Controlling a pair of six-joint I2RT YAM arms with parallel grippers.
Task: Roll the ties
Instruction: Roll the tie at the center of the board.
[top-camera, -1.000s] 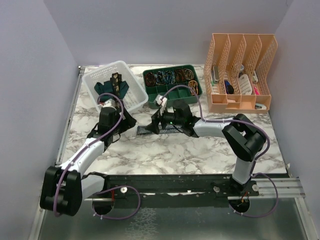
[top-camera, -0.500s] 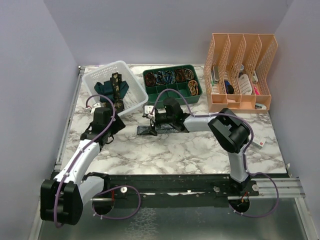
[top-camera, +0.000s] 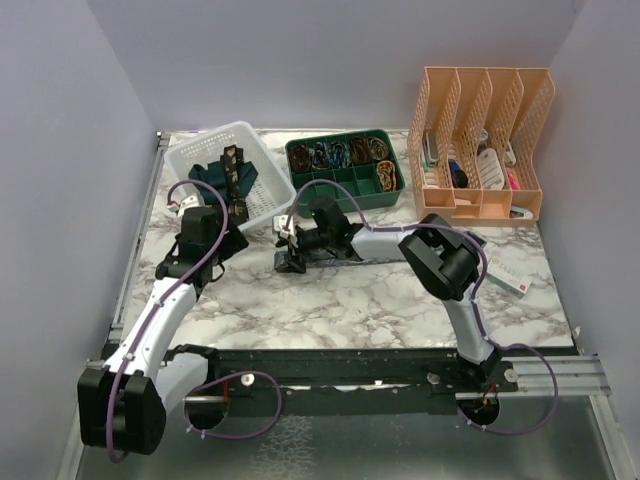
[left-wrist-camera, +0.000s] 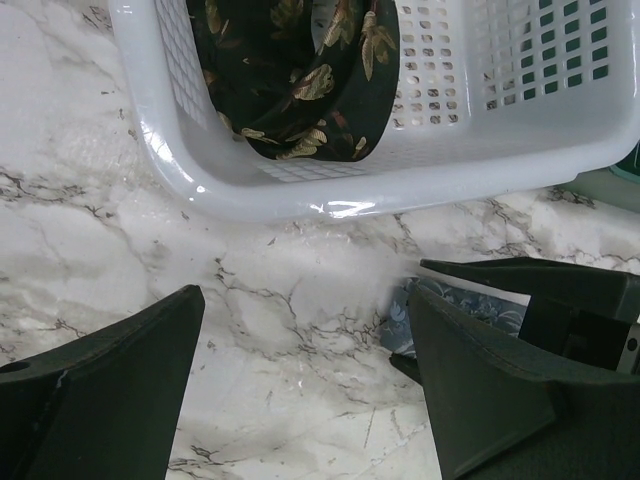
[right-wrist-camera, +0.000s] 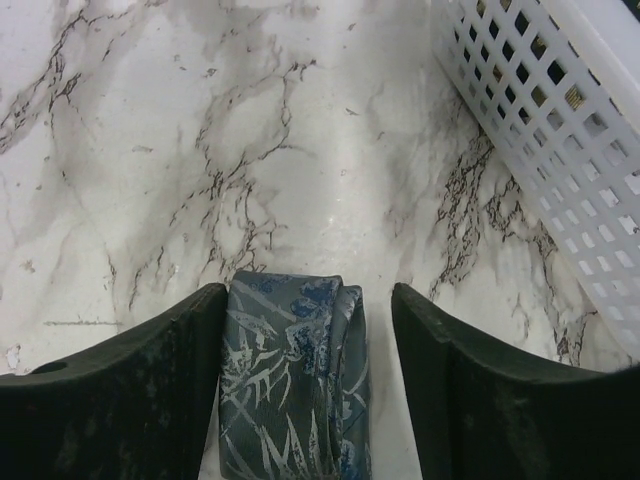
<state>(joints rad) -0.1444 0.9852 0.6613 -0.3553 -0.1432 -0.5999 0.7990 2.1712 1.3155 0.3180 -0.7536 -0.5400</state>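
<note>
Tie, blue-grey (right-wrist-camera: 295, 390), laid flat on desk (right-wrist-camera: 300, 150) just in front of basket (left-wrist-camera: 300, 195); left end looks folded over, probably as start of roll. Right hand (right-wrist-camera: 305, 300) spread wide, set astride that end, one finger at each side, nothing gripped; likely placed so fold can be pinched and turned. Left hand (left-wrist-camera: 305, 300) also wide, empty, held off by basket, clear of right arm. Black-gold tie (left-wrist-camera: 300, 90) and teal tie (top-camera: 205, 172) kept in basket. Against one second ago: right hand is shifted leftward along tie to its end; left hand is drawn back toward desk's left edge.
</note>
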